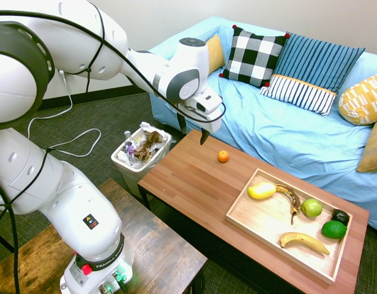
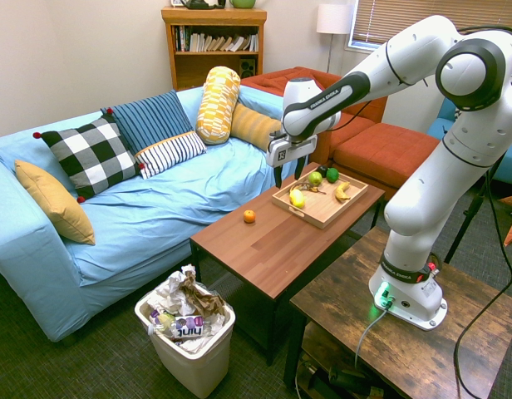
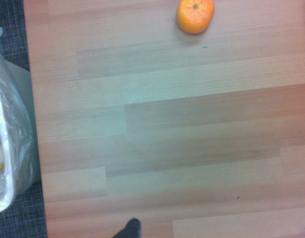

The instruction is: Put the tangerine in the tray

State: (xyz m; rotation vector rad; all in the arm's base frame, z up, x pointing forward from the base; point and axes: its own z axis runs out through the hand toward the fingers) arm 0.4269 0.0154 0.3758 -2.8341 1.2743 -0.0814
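The tangerine, small and bright orange, lies alone on the brown wooden coffee table, near the edge by the sofa. The light-wood tray rests on the other end of the same table, a short way from the fruit. My gripper hangs open and empty above the table's corner nearest the bin. It is well above the tabletop and offset from the tangerine, away from the tray.
In the tray lie a yellow lemon-shaped fruit, a browned banana, a green apple, a lime, a dark fruit and a yellow banana. A full waste bin stands beside the table's end; a blue sofa runs behind it.
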